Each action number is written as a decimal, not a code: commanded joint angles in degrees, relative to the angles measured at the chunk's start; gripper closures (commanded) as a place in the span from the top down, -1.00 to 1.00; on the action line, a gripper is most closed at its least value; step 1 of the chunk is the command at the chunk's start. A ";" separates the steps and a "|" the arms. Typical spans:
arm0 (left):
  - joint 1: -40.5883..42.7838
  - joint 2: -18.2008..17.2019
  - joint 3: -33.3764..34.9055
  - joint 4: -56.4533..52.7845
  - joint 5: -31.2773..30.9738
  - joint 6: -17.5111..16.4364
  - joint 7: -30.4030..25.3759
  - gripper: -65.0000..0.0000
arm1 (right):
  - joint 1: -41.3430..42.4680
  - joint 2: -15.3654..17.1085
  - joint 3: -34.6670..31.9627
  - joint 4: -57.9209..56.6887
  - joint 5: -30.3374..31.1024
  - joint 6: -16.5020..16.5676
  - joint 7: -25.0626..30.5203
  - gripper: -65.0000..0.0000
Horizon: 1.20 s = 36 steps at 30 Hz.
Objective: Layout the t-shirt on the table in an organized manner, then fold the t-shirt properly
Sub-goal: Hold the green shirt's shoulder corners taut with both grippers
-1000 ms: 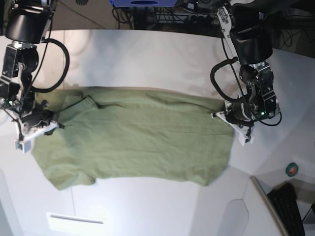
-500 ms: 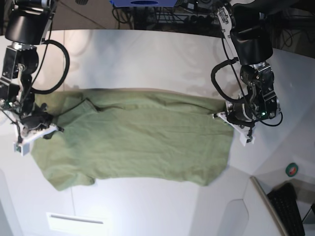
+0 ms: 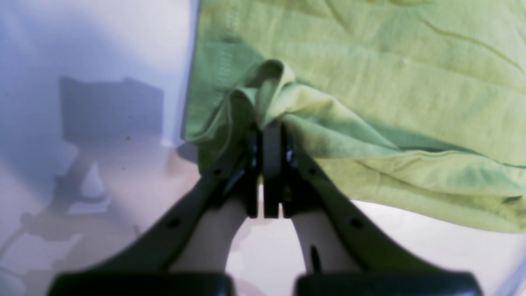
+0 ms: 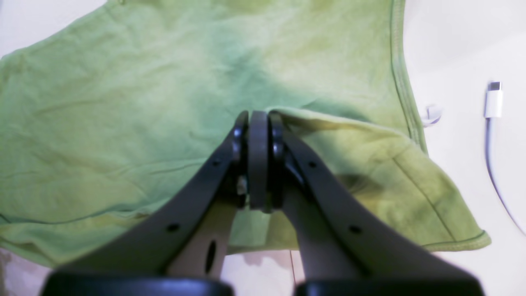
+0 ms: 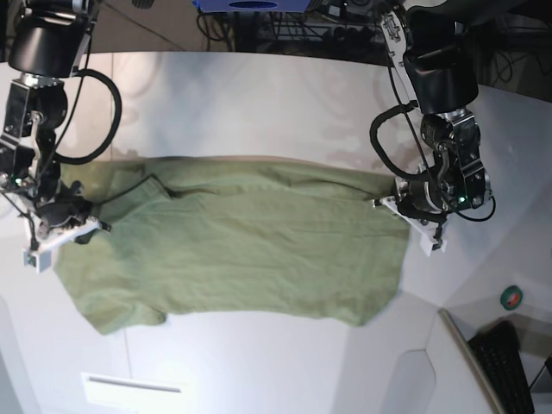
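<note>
Both hands are clamped on the t-shirt point(image 5: 233, 241), left hand point(image 5: 405, 203) at 3 o'clock, right hand point(image 5: 65, 216) at 9. It's spread but wrinkly on the worktop point(image 5: 259, 103); I'd say folding hasn't started.

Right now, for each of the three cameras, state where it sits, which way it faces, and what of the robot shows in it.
Base: high above the white table, looking down on the outspread olive-green cotton t-shirt; both arms show.
Left wrist: behind the left gripper, looking along its shut fingers at a pinched fabric bunch.
Right wrist: behind the right gripper, shut on the shirt; a white cable lies beside.
Shared: all three views show the shirt and table; the base view also shows the two grippers.
</note>
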 commanded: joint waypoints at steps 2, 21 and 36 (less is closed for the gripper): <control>-1.19 -0.51 0.03 0.73 -0.35 -0.16 -0.53 -1.00 | 0.95 0.77 0.27 0.83 0.58 0.10 1.28 -1.00; -0.58 -1.04 0.03 1.44 -0.35 -0.16 1.76 -1.00 | 0.51 0.86 0.27 0.83 0.58 0.10 1.28 -1.00; 0.83 -1.04 -0.41 8.47 -0.35 -0.16 4.40 -1.00 | 0.51 0.86 0.27 0.83 0.58 0.10 1.45 -1.00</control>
